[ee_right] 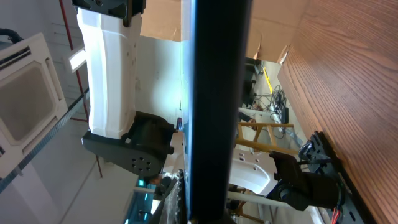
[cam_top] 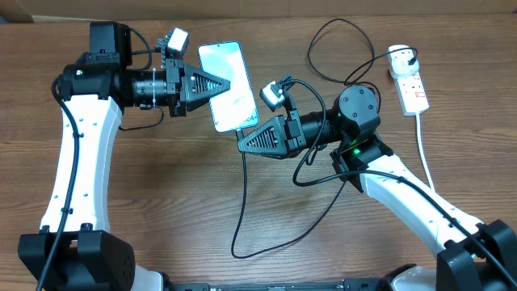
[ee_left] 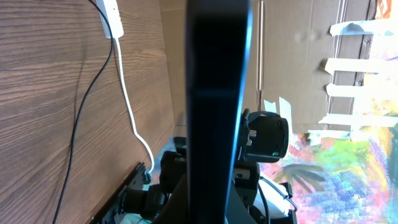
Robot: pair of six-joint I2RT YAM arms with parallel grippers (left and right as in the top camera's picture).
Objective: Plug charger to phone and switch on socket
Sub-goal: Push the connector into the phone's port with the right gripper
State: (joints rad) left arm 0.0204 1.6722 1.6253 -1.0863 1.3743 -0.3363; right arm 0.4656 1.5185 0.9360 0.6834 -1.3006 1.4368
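The phone (cam_top: 230, 89), screen lit pale blue, hangs above the table between both arms. My left gripper (cam_top: 226, 83) is shut on its left edge. At its lower end my right gripper (cam_top: 242, 139) is shut as well. Each wrist view shows the phone edge-on as a dark bar (ee_left: 217, 93) (ee_right: 221, 93) rising from the jaws. The charger's black cable (cam_top: 245, 186) climbs to the phone's lower edge, where its tip shows between my right gripper and the phone. Its plug (cam_top: 401, 56) sits in the white socket (cam_top: 412, 85) at the far right.
The charger cable loops over the wood table (cam_top: 161, 210) in front of the right arm and near the socket. The socket's thick white cord (cam_top: 422, 137) trails toward the front right edge. In the left wrist view, the socket (ee_left: 109, 15) and its cord (ee_left: 127, 93) lie ahead.
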